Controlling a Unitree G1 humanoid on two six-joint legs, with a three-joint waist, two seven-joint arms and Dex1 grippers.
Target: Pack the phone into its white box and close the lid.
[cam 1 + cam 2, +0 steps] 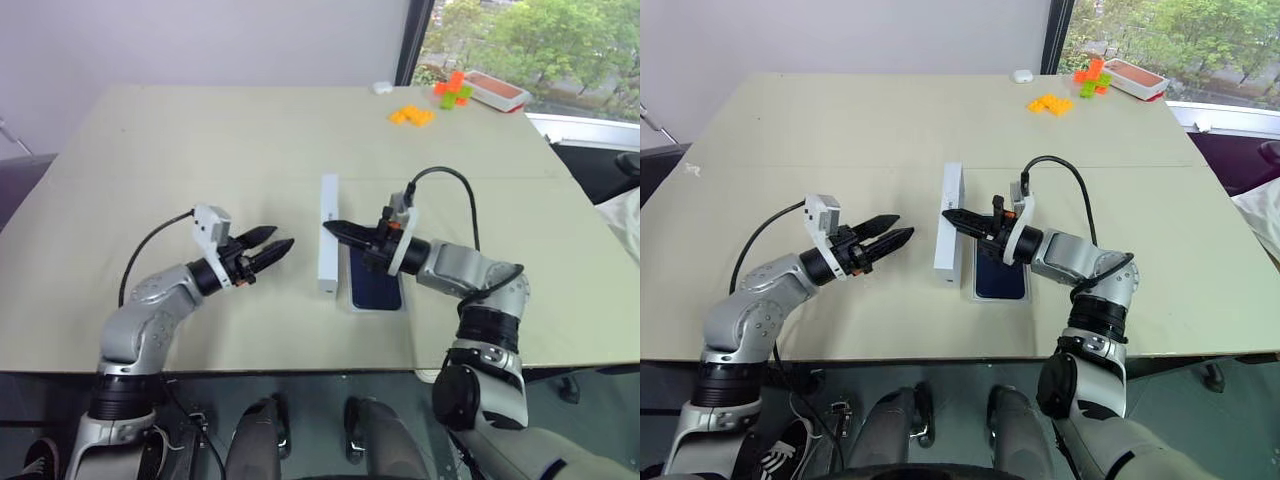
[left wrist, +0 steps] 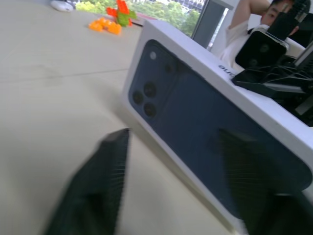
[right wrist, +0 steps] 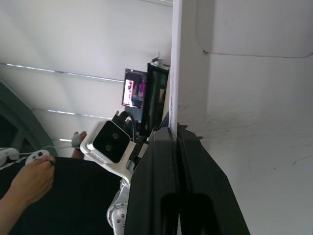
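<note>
The lid (image 1: 328,235) stands on one long edge on the surface (image 1: 200,150), just left of the phone (image 1: 376,285). Its printed face, bearing the dark-blue phone picture, is turned toward the left gripper (image 1: 276,243). It is probably kept upright this way so that it can be tipped over onto the phone.

The phone lies flat, dark side up, directly beside the lid's foot and under the right arm. It appears to rest in the white box (image 1: 352,296), of which only a thin pale rim shows, so full seating cannot be confirmed.

The right gripper (image 1: 334,229) reaches level across the phone with its jaws closed together. The right wrist view shows the tips meeting on the lid's thin wall, so the grip appears to steady the lid.

The left gripper hangs apart from the lid, jaws parted narrowly and holding nothing.

Orange blocks (image 1: 411,116) lie far off near the window.
</note>
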